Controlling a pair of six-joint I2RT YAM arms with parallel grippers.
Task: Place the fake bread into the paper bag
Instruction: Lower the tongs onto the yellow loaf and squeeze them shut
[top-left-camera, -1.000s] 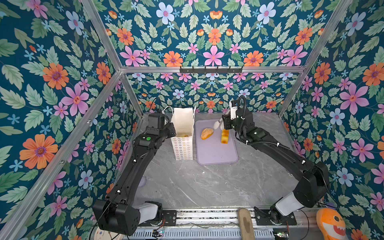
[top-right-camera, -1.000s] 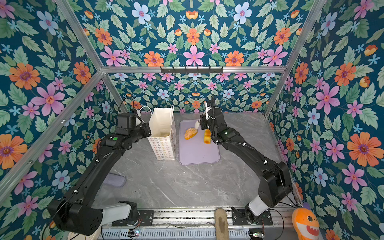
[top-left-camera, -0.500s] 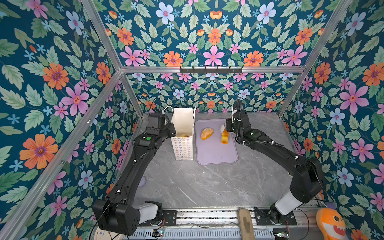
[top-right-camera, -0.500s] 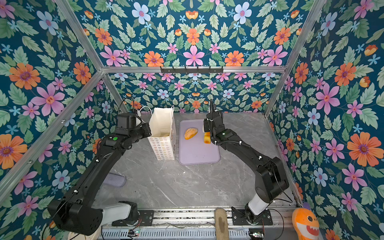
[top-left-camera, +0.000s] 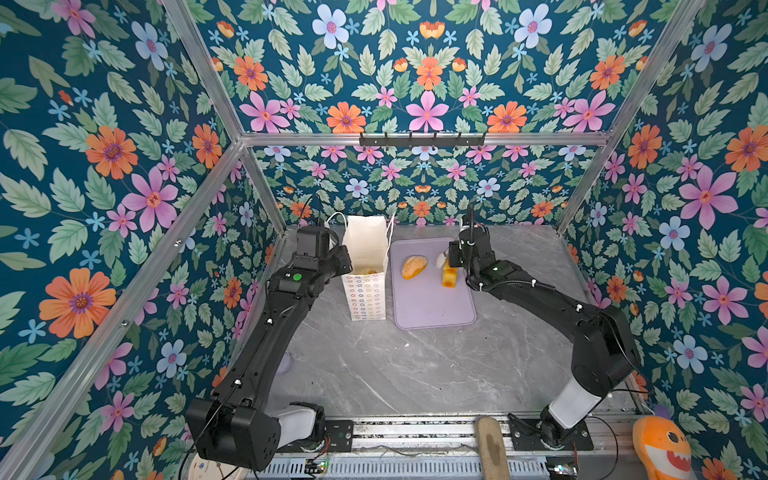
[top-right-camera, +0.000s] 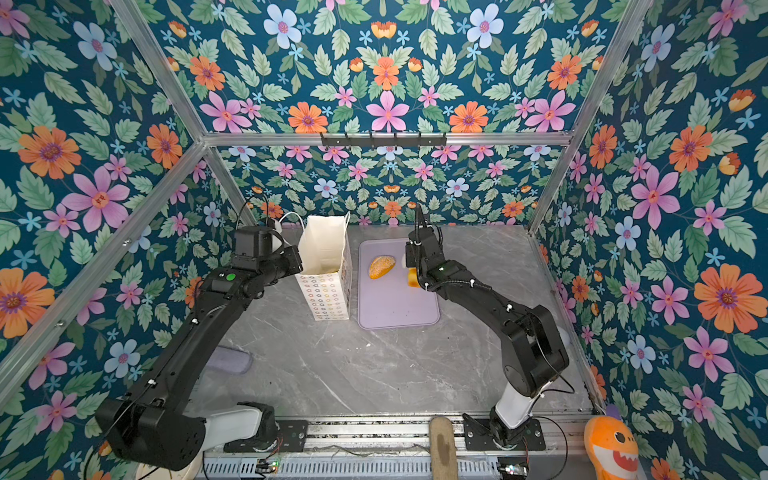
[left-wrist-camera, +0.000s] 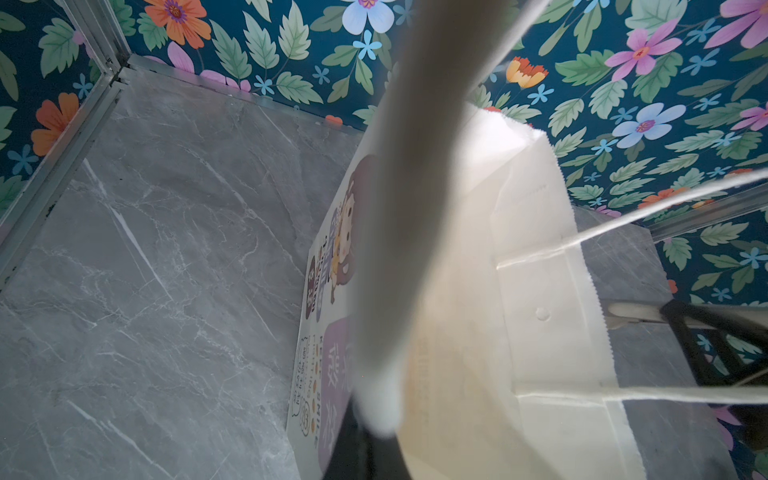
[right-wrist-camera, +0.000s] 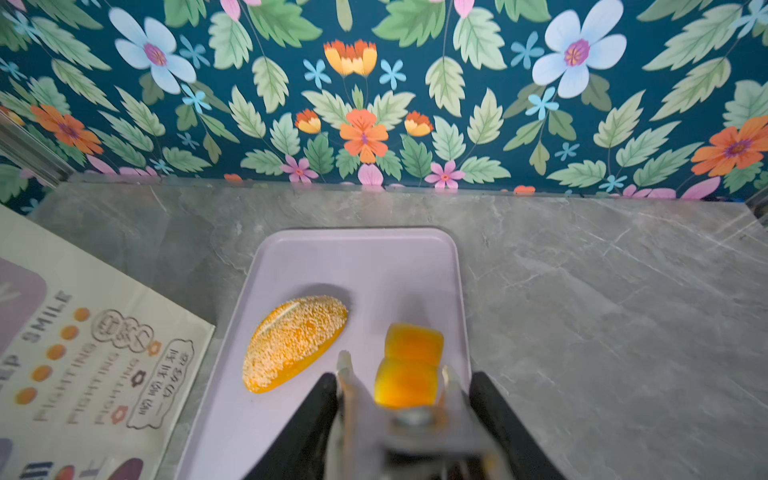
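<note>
paper bag (top-left-camera: 365, 297) rim clamped by left end effector (top-left-camera: 345, 266), right end effector (right-wrist-camera: 397, 378) holding tongs parted around blocky loaf (right-wrist-camera: 409, 365) by tray (right-wrist-camera: 353, 257) edge

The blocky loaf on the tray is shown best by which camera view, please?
The right wrist view: the blocky loaf appears large and close. Both top views show it small, beside the right arm. The left wrist view misses it.

Right wrist view: printed side of tall white rectangular paper bag (right-wrist-camera: 83, 353) carries grey capitals "SMILE", with "FIGHTING" alongside 2 times. Letters "EP" end cut-off word before "SMILE". Framed panel nearby holds Chinese characters, too blurred to read. Left wrist view: opposite side of bag shows large Chinese print and small "SMILE", barely legible.
</note>
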